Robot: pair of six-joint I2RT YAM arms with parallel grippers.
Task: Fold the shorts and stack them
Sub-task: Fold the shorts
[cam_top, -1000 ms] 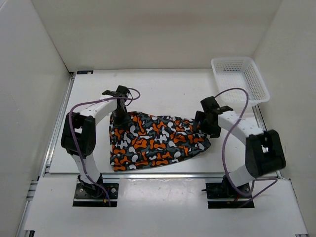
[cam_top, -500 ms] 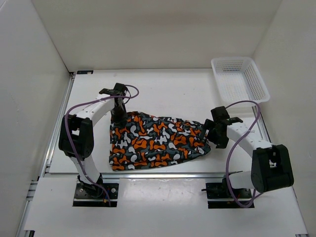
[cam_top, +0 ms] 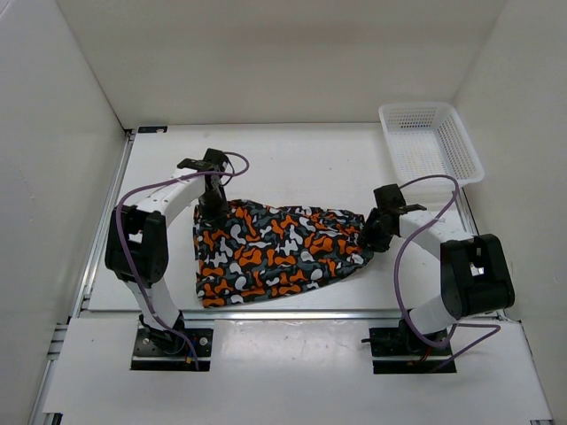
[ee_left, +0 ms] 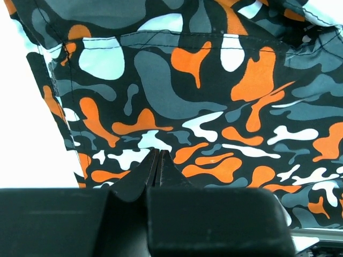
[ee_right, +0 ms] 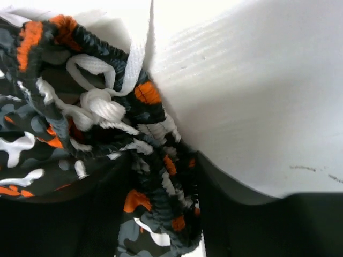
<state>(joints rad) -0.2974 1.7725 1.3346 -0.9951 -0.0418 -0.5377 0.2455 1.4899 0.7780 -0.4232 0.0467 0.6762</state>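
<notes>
The camouflage shorts (cam_top: 279, 252) lie spread flat across the middle of the table. My left gripper (cam_top: 213, 205) stands over their far left corner. In the left wrist view its tips (ee_left: 158, 152) meet above the printed cloth (ee_left: 214, 85). My right gripper (cam_top: 370, 237) is at the shorts' right end. In the right wrist view the gathered waistband (ee_right: 166, 176) lies between the two dark fingers of the right gripper (ee_right: 161, 184), and the white drawstring (ee_right: 102, 107) lies bunched just beyond them.
A white mesh basket (cam_top: 469, 150) sits at the far right corner of the table. White walls close in the left, back and right sides. Bare table (cam_top: 301, 168) lies behind the shorts.
The right gripper swung in to the shorts' right end and its jaws are closing on the waistband. The left gripper has stayed shut at the far left corner; the cloth shifted slightly.
</notes>
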